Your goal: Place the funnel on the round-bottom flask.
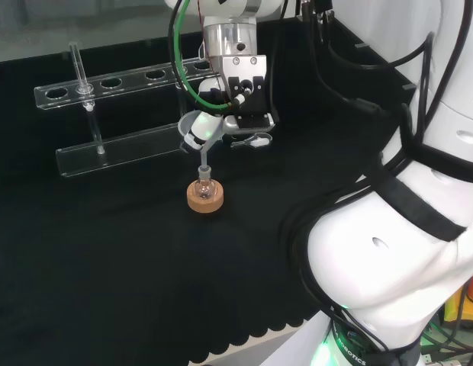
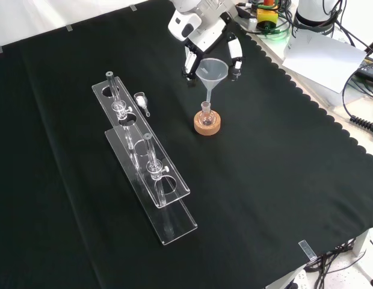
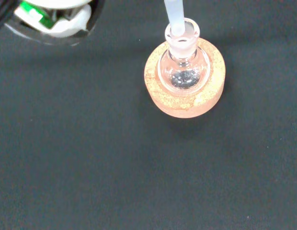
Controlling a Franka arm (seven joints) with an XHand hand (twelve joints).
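While unlabelled, funnel (image 2: 212,69) stem enters flask (image 2: 206,112).

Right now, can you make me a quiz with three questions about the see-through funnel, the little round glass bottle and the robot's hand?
1. Where is the clear plastic funnel's stem?
A. in the flask's neck
B. flat on the cloth
C. in the rack

2. What colour is the ring under the round-bottom glass flask?
A. red
B. tan cork
C. blue

3. What is the black and white hand doing?
A. lying flat
B. holding the funnel
C. holding a tube

Answers: 1 A, the funnel stem tip meets the flask mouth. 2 B, the ring is cork. 3 B, the hand has fingers round the funnel.
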